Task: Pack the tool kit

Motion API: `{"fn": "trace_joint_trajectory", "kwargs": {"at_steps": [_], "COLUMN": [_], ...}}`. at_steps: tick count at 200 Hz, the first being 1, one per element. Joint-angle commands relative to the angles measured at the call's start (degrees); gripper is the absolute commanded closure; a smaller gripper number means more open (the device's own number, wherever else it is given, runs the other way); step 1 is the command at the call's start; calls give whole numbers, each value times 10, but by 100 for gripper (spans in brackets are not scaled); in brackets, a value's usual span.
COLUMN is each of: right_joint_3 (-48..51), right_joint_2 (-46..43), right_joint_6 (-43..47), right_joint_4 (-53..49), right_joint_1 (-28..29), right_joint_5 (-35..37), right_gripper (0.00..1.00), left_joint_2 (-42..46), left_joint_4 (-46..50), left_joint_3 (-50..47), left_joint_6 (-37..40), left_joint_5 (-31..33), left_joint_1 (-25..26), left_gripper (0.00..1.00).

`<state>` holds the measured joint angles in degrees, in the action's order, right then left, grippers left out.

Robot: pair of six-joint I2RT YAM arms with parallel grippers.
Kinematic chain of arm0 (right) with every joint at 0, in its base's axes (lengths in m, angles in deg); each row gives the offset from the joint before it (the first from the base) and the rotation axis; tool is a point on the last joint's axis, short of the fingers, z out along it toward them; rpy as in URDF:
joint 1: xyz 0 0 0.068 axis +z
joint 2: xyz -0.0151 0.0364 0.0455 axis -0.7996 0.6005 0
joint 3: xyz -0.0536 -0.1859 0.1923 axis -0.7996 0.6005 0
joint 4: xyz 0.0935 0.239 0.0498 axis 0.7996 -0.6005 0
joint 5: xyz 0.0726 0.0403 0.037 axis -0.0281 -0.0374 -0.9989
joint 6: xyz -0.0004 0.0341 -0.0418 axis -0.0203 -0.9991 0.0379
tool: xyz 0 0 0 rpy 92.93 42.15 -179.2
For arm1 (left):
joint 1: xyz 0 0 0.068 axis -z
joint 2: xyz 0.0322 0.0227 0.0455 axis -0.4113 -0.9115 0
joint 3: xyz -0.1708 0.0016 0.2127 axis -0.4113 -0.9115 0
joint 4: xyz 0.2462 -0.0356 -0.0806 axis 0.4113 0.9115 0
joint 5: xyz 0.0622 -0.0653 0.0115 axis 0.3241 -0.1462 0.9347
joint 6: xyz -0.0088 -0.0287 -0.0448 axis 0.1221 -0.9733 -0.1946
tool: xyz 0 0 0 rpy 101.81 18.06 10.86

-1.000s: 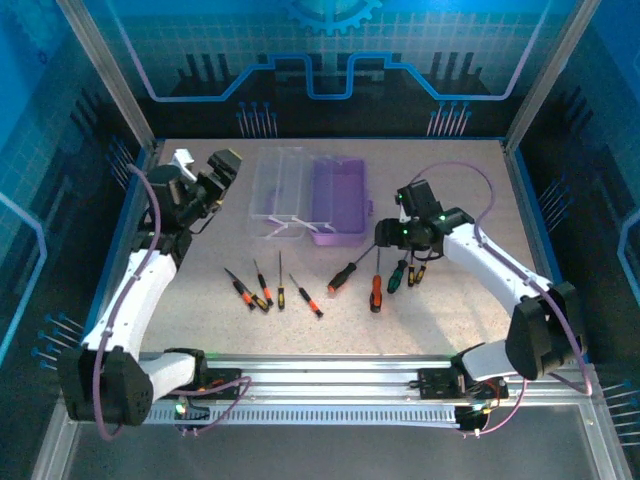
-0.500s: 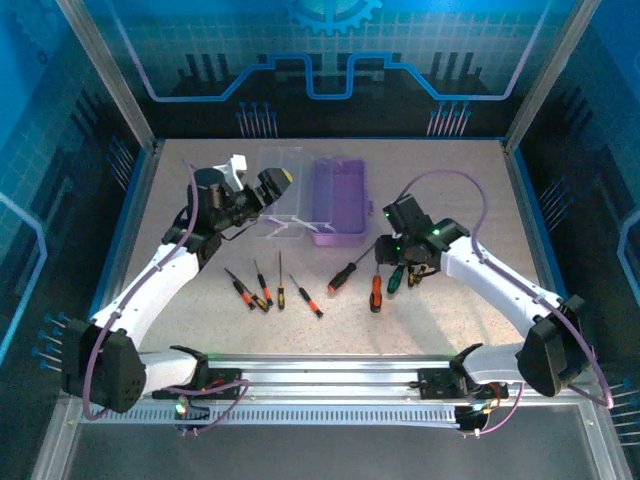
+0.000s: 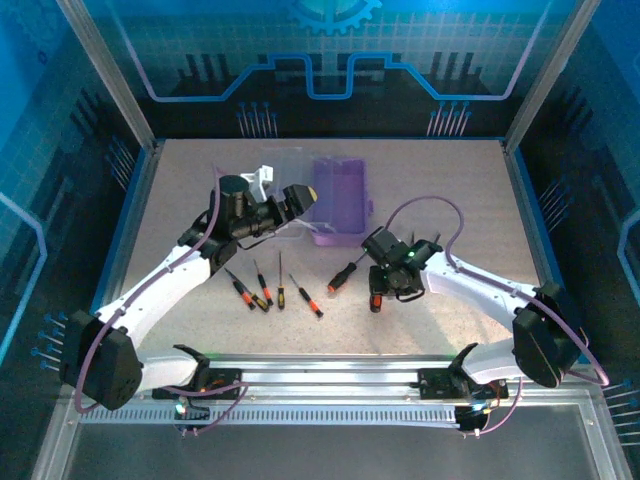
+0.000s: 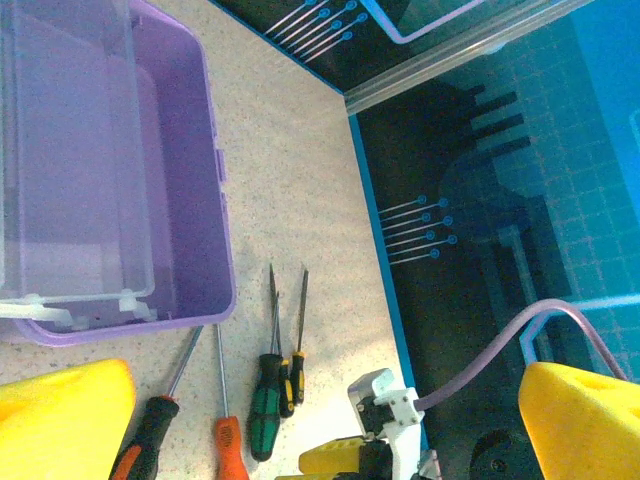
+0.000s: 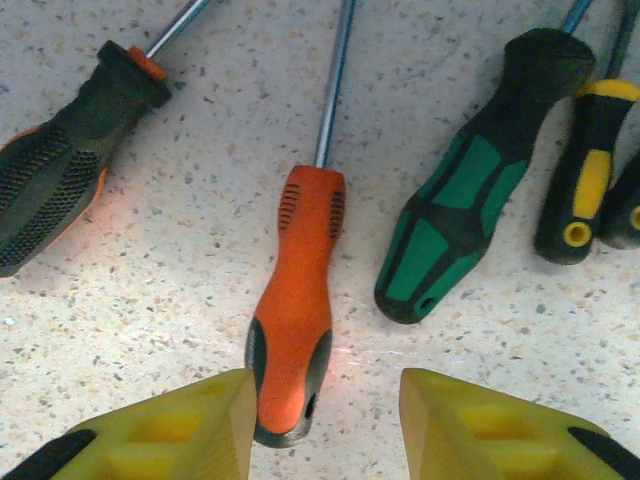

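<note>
Low over worktop [image 5: 180,280], straddling butt of orange screwdriver [image 5: 295,310] with right fingers [image 5: 170,435], half spread, unclamped: one tip just beside handle, other apart. Near purple case [image 4: 190,180], holding nothing in left fingers [image 4: 60,415], spread wide. Green screwdriver [image 5: 450,230] alongside orange.

White arms [image 3: 165,280], black joints, purple cables [image 3: 440,205], yellow tool fingers [image 5: 480,425], possibly green lights.

Speckled beige table [image 3: 450,180] inside blue-lit patterned walls [image 3: 330,60].
</note>
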<state>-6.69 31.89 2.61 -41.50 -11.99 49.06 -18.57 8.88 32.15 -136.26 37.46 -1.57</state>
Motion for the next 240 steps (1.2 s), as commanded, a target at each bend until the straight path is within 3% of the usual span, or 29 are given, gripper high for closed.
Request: {"fn": "trace_joint_trajectory", "kwargs": {"at_steps": [1,45,86,112,168,240], "right_joint_3": [4,10,-24,-16,-2,4], "right_joint_2": [1,63,118,133,152,106], "right_joint_6": [-20,-32,-54,-63,-81,-102], "right_joint_4": [22,44,36,56,67,68], "right_joint_1": [15,16,19,23,24,26], "right_joint_5": [-7,-20,-28,-29,-6,21], "right_gripper": [57,55,53,53,59,75], "left_joint_2": [-8,-10,-17,-33,-43,-30], "left_joint_4": [30,42,125,147,141,122], "left_joint_3": [15,14,56,113,137,100], "left_joint_6": [29,-3,-62,-25,65,71], "left_joint_5": [8,23,108,144,127,127], "left_joint_1": [8,16,26,37,37,37], "left_gripper": [1,1,1,1,1,1]}}
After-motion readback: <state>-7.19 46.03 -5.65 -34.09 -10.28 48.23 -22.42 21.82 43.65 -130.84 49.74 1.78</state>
